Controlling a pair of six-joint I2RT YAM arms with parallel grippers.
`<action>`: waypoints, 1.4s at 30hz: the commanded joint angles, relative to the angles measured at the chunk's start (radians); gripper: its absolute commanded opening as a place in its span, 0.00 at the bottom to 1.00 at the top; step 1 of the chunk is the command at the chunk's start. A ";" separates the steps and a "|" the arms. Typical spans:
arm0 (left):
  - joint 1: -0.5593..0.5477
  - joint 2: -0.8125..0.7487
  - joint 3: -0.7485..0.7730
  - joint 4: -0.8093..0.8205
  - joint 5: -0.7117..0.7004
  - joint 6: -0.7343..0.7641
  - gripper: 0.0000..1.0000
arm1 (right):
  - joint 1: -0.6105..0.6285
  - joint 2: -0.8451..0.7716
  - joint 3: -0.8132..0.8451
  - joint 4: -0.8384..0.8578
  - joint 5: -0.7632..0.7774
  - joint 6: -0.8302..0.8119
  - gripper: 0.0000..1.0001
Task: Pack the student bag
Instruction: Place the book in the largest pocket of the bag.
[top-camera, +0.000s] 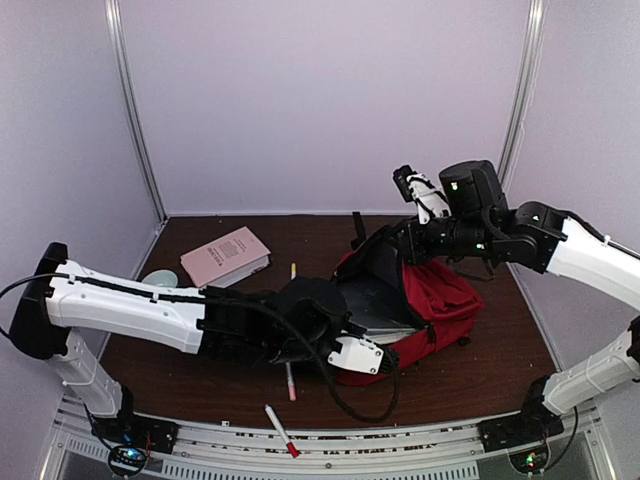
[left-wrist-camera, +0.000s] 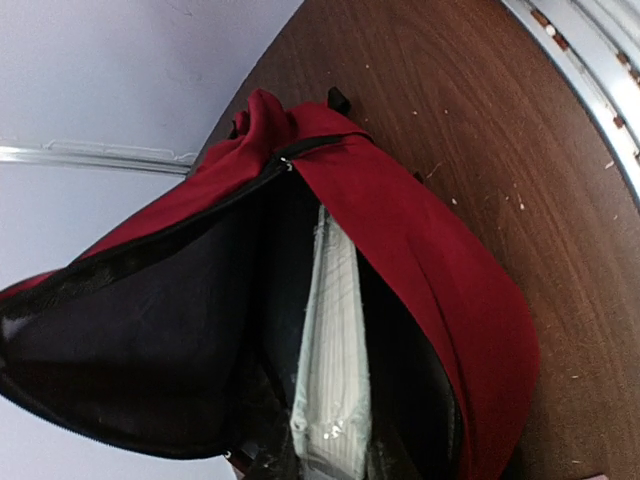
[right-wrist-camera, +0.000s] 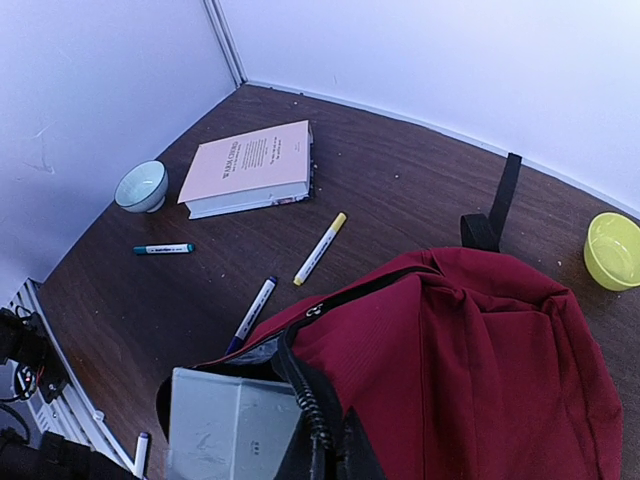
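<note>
**Red bag open on the right half of the tabletop, an arm at each end of its mouth**

The brown tabletop (top-camera: 470, 375) is walled at the far side, left and right; a metal rail runs along its near edge. Bare wood shows along the far wall and in front of the bag on the near right.

The left arm (top-camera: 130, 305) lies low and stretched from its base at the near left across to the middle. Its wrist is at the bag's mouth, and its camera looks straight inside. The left jaws are nearly closed. The right arm (top-camera: 590, 255) rises from the near right and folds back over the bag's far end. The right jaws are closed at the raised black zipper rim; whether fabric is pinched is not visible.

The student bag (top-camera: 440, 300) (left-wrist-camera: 430, 260) (right-wrist-camera: 470, 350) lies on its side with its long axis slanting. Its mouth gapes toward the near left and its closed red body points to the far right. A grey book (left-wrist-camera: 330, 370) (right-wrist-camera: 230, 425), held by the left jaws, is partway inside. A black strap (right-wrist-camera: 497, 205) trails toward the far wall.

A pink book (top-camera: 225, 257) (right-wrist-camera: 250, 168) lies at the far left, well apart from the bag, with a pale blue bowl (right-wrist-camera: 141, 186) beside it. A yellow-green bowl (right-wrist-camera: 612, 250) sits beyond the bag. A yellow-tipped marker (right-wrist-camera: 320, 248), a dark pen (right-wrist-camera: 253, 308) and a blue marker (right-wrist-camera: 163, 249) lie between book and bag. A red-capped marker (top-camera: 281, 430) lies on the rail.
</note>
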 joint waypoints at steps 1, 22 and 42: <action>0.009 0.040 0.038 0.295 -0.126 0.260 0.00 | 0.001 -0.057 -0.018 0.046 -0.030 0.014 0.00; 0.136 0.337 0.177 0.643 -0.156 0.456 0.00 | 0.001 -0.143 -0.106 0.081 -0.030 0.062 0.00; 0.116 0.248 0.210 0.275 -0.139 0.202 0.83 | 0.001 -0.153 -0.123 0.083 -0.007 0.061 0.00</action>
